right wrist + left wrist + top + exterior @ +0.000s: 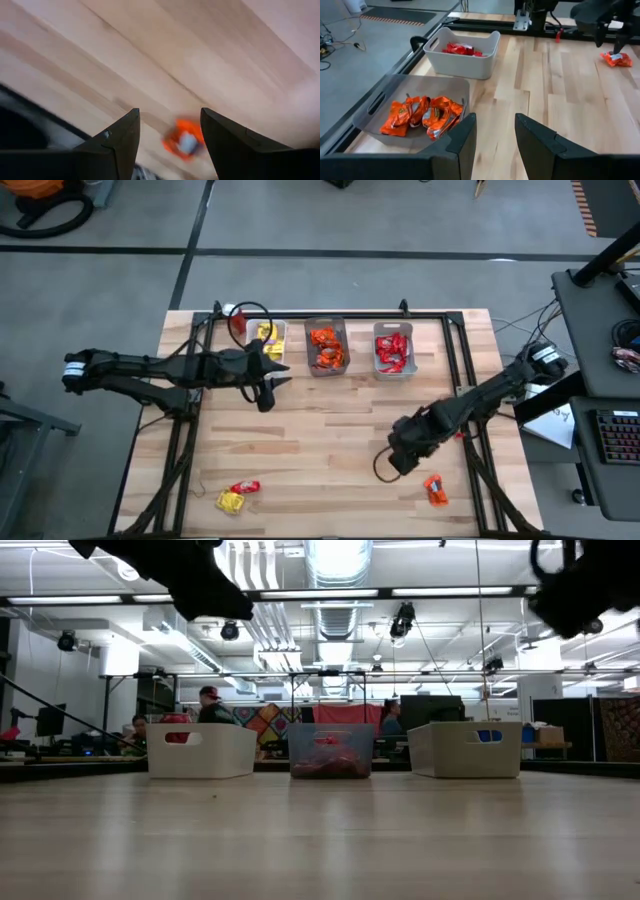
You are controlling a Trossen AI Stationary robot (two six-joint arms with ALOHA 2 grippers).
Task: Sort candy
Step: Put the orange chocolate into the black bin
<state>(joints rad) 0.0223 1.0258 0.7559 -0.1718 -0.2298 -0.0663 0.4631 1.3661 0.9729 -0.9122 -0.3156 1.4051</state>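
Three bins stand along the table's far edge, holding yellow candy (266,338), orange candy (327,348) and red candy (393,350). Loose packets lie on the table near its front edge: an orange packet (435,490) at the right, a red packet (245,487) and a yellow packet (230,501) at the left. My right gripper (400,458) hangs open over the table just left of the orange packet (184,141), which shows blurred between its fingers. My left gripper (282,374) is open, empty, beside the yellow bin, facing the orange bin (415,112).
A black frame rail (330,315) runs behind the bins and down both sides of the table. Bare wood (330,430) lies between the bins and the loose packets. The low view shows the three bins (330,750) in a row, with people in the room behind.
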